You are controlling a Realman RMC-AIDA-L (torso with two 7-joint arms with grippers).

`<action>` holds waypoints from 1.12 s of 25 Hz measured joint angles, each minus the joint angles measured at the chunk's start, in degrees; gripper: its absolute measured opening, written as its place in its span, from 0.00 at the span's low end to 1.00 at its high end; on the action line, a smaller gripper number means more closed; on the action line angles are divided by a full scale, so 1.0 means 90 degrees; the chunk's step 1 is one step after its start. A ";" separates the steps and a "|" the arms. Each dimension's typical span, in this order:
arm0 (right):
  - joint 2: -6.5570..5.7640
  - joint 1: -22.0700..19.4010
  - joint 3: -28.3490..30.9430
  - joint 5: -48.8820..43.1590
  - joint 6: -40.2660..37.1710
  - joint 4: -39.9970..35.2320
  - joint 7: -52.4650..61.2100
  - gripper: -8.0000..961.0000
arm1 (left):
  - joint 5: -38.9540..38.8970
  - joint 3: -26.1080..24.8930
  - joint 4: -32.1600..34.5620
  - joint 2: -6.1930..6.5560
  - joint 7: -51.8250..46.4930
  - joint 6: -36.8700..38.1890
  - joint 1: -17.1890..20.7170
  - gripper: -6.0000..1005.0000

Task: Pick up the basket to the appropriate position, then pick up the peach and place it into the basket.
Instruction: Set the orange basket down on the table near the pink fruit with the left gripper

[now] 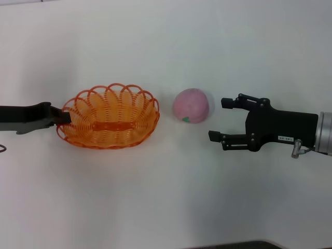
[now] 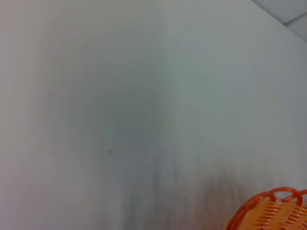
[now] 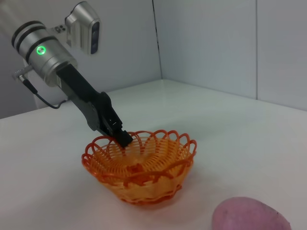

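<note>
The peach sits on the white table, just right of the basket and straight ahead of the right gripper, whose jaws are spread wide and empty. So the right arm is way closer. The left gripper is clamped on the basket's left rim.

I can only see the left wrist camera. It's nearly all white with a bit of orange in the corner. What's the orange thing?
Observer: It's the basket, an oval orange one on the white table.
Operator: Is my gripper touching it?
Observer: Yes. The left gripper is clamped on the rim at the basket's left end.
Operator: Where's the peach?
Observer: The peach sits on the table just right of the basket, not inside it.
Operator: And the other arm?
Observer: The right gripper is open, just right of the peach, not touching it.
</note>
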 joint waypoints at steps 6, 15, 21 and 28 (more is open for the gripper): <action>0.0000 0.0009 0.0011 -0.0006 0.0007 0.0011 0.0000 0.98 | 0.0000 0.0017 -0.0027 -0.0023 0.0010 -0.0152 0.0020 0.08; 0.0000 0.0018 0.0010 -0.0005 0.0014 0.0005 0.0000 0.98 | -0.0009 0.0045 -0.0033 -0.0024 0.0038 -0.0202 0.0025 0.10; 0.0000 0.0020 0.0010 -0.0002 0.0014 0.0001 0.0000 0.98 | -0.0009 0.0031 -0.0042 -0.0024 0.0008 -0.0192 0.0037 0.11; 0.0000 0.0019 0.0010 0.0001 0.0014 0.0000 0.0000 0.98 | -0.0010 0.0016 -0.0042 0.0006 -0.0213 -0.0104 0.0108 0.13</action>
